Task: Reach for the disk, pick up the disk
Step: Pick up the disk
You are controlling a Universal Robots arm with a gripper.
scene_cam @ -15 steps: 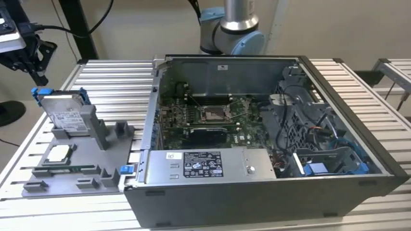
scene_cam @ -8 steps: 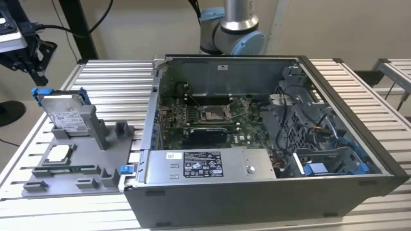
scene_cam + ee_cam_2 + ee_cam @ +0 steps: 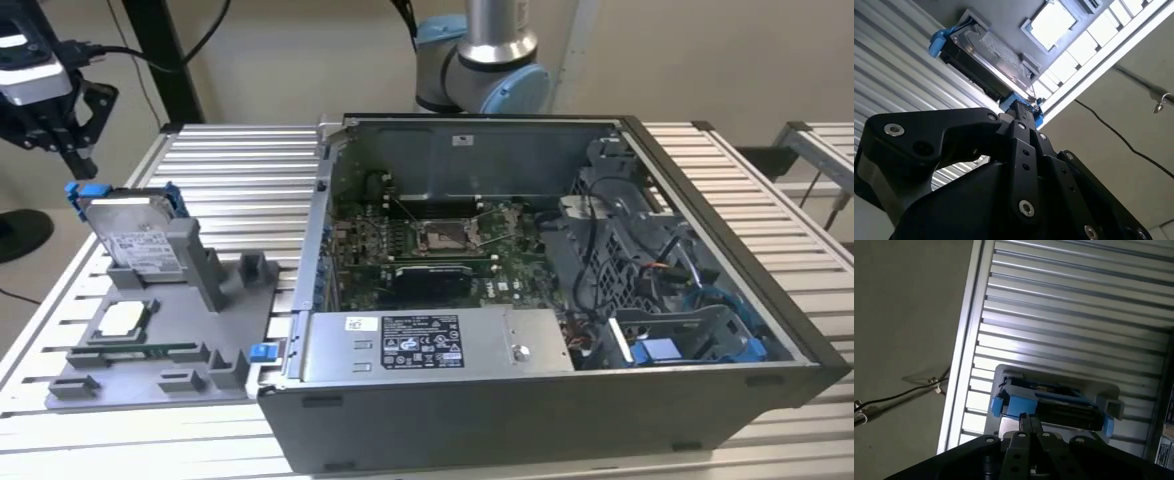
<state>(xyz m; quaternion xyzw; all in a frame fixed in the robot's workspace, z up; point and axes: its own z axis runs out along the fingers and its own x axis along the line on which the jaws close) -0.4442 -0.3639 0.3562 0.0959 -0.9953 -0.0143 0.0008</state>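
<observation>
Gripper [image 3: 80,162] pinched shut, just above disk [image 3: 134,238] — silver-grey, white label, blue rails — upright in grey holder [image 3: 210,268]

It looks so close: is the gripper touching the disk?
Cannot tell. In the exterior view the gripper hangs at the top of the disk; neither gap nor contact is plain.

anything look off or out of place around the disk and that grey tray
Nothing stands out. The disk stands upright in its holder on the grey tray, with its blue rails in place and no visible damage. The gripper hangs close above the disk's top corner. The computer case lies open, which looks deliberate.
</observation>
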